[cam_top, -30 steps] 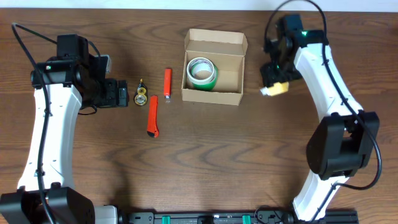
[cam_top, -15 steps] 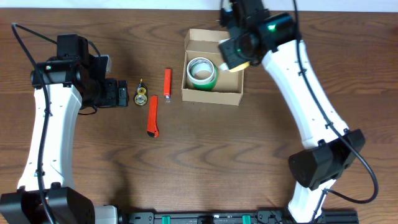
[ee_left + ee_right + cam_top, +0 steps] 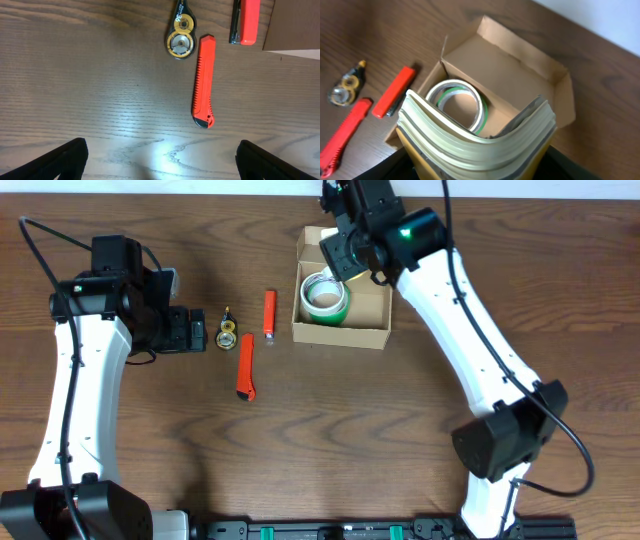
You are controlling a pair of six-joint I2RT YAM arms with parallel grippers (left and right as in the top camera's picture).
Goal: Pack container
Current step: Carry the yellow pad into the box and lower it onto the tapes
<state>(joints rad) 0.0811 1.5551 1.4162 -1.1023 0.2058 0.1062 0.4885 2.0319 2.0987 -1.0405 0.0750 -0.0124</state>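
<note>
Overhead view: two white arms are reaching over a dark wooden table (image 3: 330,440), one from each side.
Container: the brown cardboard box (image 3: 340,335) is sitting on the table right of centre, near the far edge, with its flap lid standing open at the back.
Inside the container: a green-edged tape roll (image 3: 325,298) is lying flat in the left half; the right half is showing bare cardboard floor.
Right arm: it is stretching across from the right, and the right gripper (image 3: 348,258) is hovering over the back part of the box, above the roll.
Right claw: its jaws are clamped partway in on a thick pad of pale sheets (image 3: 475,135), which is bowing between them.
Pad position: in the right wrist view it is hanging above the box opening, covering the near edge of the tape roll; whether it is touching the box cannot be told.
Left arm: the left gripper (image 3: 198,332) is hovering still at the left, pointing toward the loose items.
Left claw: its fingers are standing wide apart and are gripping nothing, with bare wood showing between them in the left wrist view.
Loose items: a black and gold correction tape dispenser (image 3: 227,332) is lying just beside the left gripper.
Knife: a red utility knife (image 3: 246,367) is lying right of the dispenser, slightly tilted.
Short red item: a short red and black piece (image 3: 269,313) is lying between the knife and the box, apart from both.
</note>
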